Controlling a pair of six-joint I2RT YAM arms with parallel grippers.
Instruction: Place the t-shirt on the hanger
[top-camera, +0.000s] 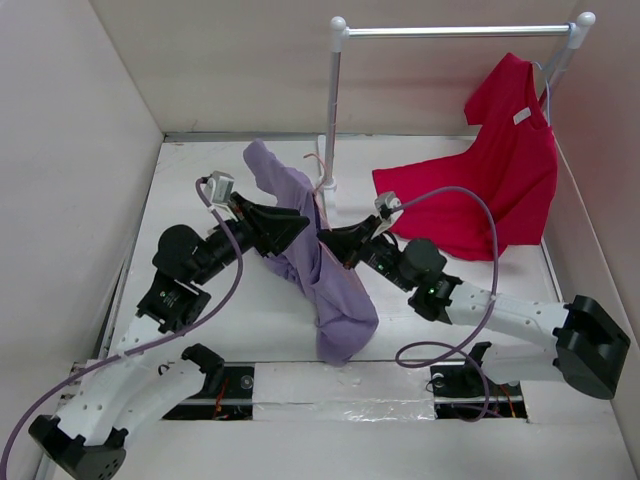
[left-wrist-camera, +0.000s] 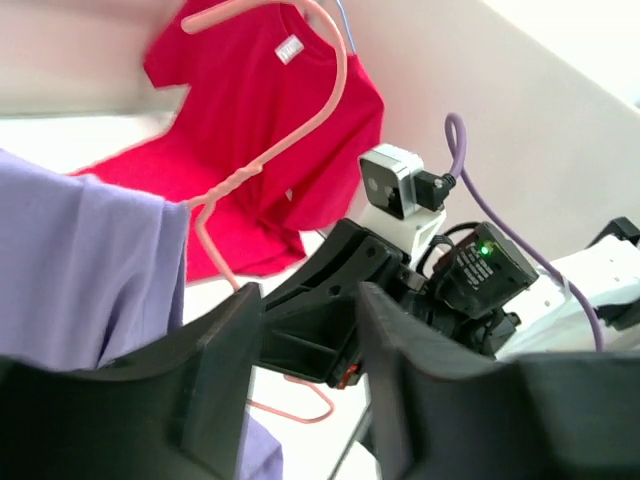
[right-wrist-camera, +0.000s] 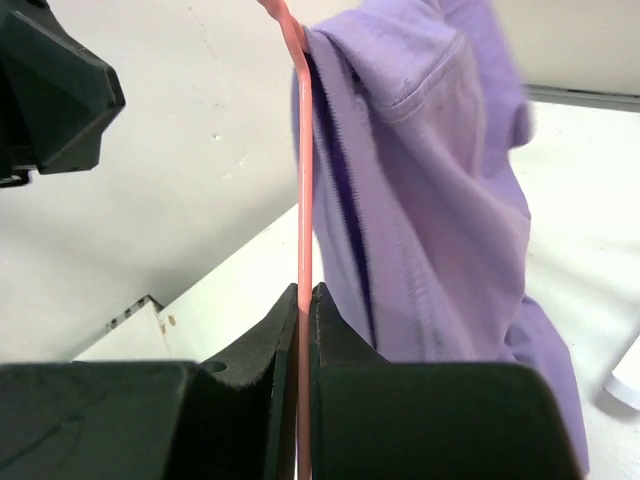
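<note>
The lavender t-shirt (top-camera: 320, 270) hangs draped over the pink wire hanger (top-camera: 319, 200), held up above the table's middle. My right gripper (top-camera: 328, 243) is shut on the hanger's wire (right-wrist-camera: 303, 200); in the right wrist view the shirt (right-wrist-camera: 430, 180) hangs just right of the wire and of the gripper (right-wrist-camera: 304, 295). My left gripper (top-camera: 298, 228) is near the shirt's upper part. In the left wrist view the left gripper (left-wrist-camera: 310, 300) stands open with nothing between its fingers, the shirt (left-wrist-camera: 80, 270) is left of them, and the hanger (left-wrist-camera: 300, 130) curves beyond.
A bright red t-shirt (top-camera: 500, 170) hangs from the white rail stand (top-camera: 335, 110) at the back right and trails onto the table. White walls close the left, back and right sides. The arms' purple cables loop beside both wrists.
</note>
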